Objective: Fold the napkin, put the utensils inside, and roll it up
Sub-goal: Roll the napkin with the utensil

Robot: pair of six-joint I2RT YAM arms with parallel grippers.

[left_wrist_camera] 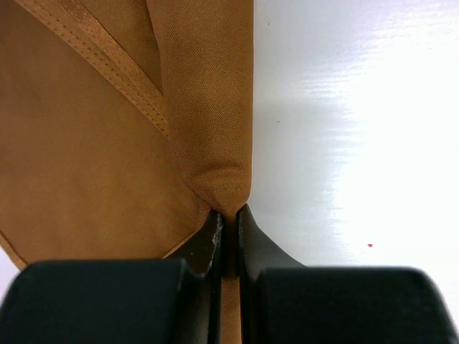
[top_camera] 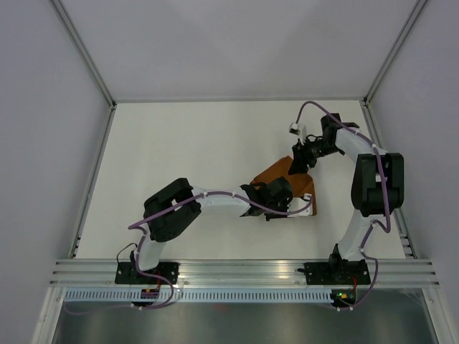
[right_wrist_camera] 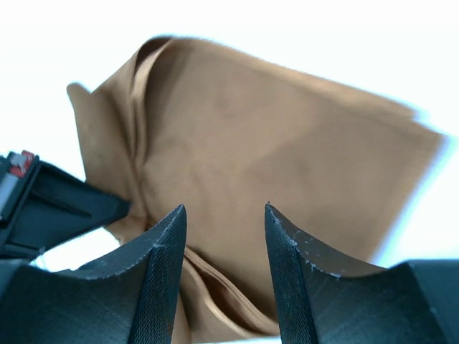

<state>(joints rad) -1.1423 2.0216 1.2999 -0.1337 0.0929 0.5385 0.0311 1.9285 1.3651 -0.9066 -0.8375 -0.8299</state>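
Note:
The rust-orange napkin lies folded and bunched right of the table's middle. My left gripper sits on its near part. In the left wrist view the jaws are shut on a pinched fold of the napkin, next to the bare table. My right gripper is at the napkin's far right corner. In the right wrist view it is open and empty just above the napkin, whose layered edges show between its fingers. The left gripper shows at the left there. The knife is not in view.
The white table is enclosed by pale walls with metal posts at the back corners. An aluminium rail holding both arm bases runs along the near edge. A cable loops above the right wrist.

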